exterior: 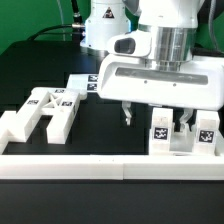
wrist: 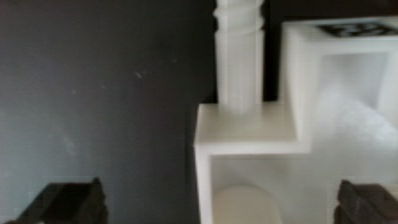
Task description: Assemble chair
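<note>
My gripper (exterior: 156,118) hangs open over the right part of the table, just above a chunky white tagged chair part (exterior: 185,136). In the wrist view the gripper (wrist: 217,203) has its two dark fingers (wrist: 71,200) wide apart, one on each side of a white stepped block (wrist: 249,140). They do not touch it. A thin white ridged peg (wrist: 240,50) runs on from that block. A hollow boxy white part (wrist: 347,80) lies beside it. An H-shaped white frame (exterior: 45,112) with tags lies at the exterior view's left, well away from the gripper.
A long plain white border wall (exterior: 100,165) runs across the table, with more black table in front of it. The marker board (exterior: 90,80) lies flat behind the frame, near the robot's base (exterior: 105,25). The table (exterior: 100,125) is black.
</note>
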`<action>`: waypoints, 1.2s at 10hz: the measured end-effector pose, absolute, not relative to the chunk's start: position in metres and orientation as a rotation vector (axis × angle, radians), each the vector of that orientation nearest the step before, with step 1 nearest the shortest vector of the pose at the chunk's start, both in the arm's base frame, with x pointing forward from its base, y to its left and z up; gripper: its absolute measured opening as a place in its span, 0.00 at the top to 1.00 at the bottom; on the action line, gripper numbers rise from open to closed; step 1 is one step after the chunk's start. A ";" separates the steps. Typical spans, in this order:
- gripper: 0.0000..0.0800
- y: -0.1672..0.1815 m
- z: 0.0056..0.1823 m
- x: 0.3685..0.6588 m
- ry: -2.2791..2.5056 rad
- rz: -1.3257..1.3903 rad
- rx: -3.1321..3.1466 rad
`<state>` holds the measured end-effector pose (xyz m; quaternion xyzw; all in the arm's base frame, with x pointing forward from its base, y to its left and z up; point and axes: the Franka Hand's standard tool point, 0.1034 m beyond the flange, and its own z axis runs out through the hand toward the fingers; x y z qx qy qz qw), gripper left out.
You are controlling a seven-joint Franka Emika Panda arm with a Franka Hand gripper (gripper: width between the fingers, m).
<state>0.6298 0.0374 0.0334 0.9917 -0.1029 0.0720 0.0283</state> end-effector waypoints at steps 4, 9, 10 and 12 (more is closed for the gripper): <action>0.19 0.036 0.021 0.631 -0.256 0.208 3.059; 0.19 0.038 0.007 0.626 -0.245 0.196 3.056; 0.19 0.037 0.007 0.627 -0.245 0.200 3.056; 0.52 0.037 0.007 0.626 -0.245 0.199 3.055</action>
